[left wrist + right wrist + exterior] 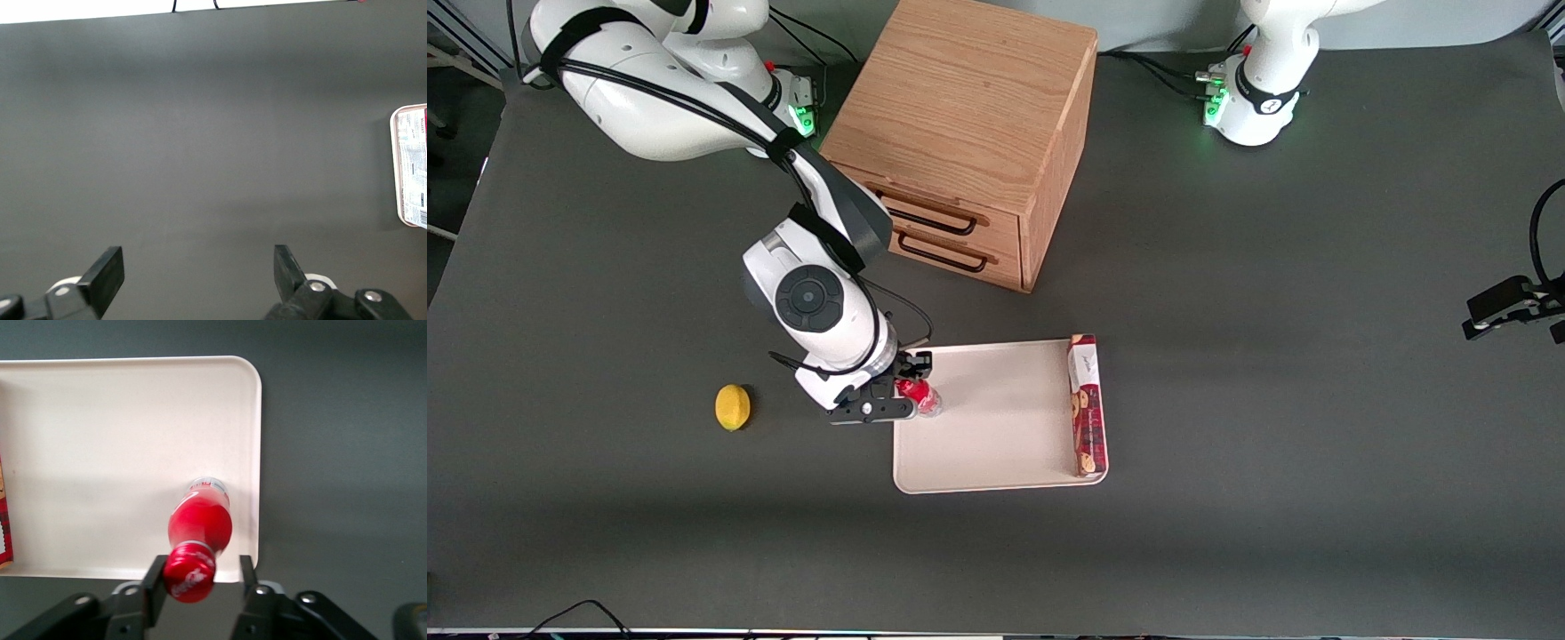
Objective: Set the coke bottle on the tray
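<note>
From the front, a cream-white tray (996, 418) lies on a dark grey table (1316, 400), nearer the camera than a wooden drawer cabinet (969, 133) with two dark handles. The right arm's gripper (903, 389) hangs over the tray's edge toward the working arm's end, and the red coke bottle (918, 395) stands between its fingers, just inside that edge of the tray. A long red biscuit box (1088, 404) lies along the tray's edge toward the parked arm's end, well apart from the bottle. A yellow lemon (733, 407) rests on the table off the tray, toward the working arm's end. From the left wrist, mostly bare table shows, with the tray's rounded rim (393, 167) and the biscuit box (412, 167) at the edge. From the right wrist, the coke bottle (199, 523) stands with its silvery base on the tray (100, 440), close to the tray's rim, leaning slightly. The gripper (199, 577) has its two fingers (155, 583) either side of the red cap; one finger meets the cap, a narrow gap shows at the other, so whether it is pinching the cap cannot be told.
</note>
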`<control>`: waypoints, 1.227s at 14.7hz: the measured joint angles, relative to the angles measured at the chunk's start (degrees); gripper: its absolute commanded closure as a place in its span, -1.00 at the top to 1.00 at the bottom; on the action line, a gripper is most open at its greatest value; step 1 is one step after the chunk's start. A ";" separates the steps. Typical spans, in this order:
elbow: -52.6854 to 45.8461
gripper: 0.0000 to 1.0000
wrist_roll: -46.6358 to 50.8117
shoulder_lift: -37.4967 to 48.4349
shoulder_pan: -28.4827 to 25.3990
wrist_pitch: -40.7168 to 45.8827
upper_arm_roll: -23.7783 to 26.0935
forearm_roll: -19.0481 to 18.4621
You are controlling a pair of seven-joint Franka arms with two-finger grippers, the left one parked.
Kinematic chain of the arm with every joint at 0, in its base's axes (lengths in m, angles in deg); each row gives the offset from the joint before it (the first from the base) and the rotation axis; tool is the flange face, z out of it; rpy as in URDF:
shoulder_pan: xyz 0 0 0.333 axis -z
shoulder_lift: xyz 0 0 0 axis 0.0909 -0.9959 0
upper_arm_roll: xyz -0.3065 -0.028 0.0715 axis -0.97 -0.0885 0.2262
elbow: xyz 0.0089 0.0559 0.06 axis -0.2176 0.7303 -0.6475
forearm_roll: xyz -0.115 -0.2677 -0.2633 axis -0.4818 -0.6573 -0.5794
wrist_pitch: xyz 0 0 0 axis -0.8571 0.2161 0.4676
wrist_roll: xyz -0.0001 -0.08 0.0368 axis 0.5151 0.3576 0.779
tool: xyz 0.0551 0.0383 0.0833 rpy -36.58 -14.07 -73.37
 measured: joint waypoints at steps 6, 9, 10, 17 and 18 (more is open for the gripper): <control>-5.94 1.00 0.20 3.50 0.29 10.90 1.64 -0.50; -11.18 1.00 0.29 10.27 2.31 22.61 3.54 1.34; -12.19 1.00 0.13 13.52 3.66 26.87 3.90 3.55; -7.39 1.00 -17.76 37.74 7.88 47.50 -13.54 16.83; -3.66 1.00 -21.19 39.97 8.08 45.67 -17.32 17.73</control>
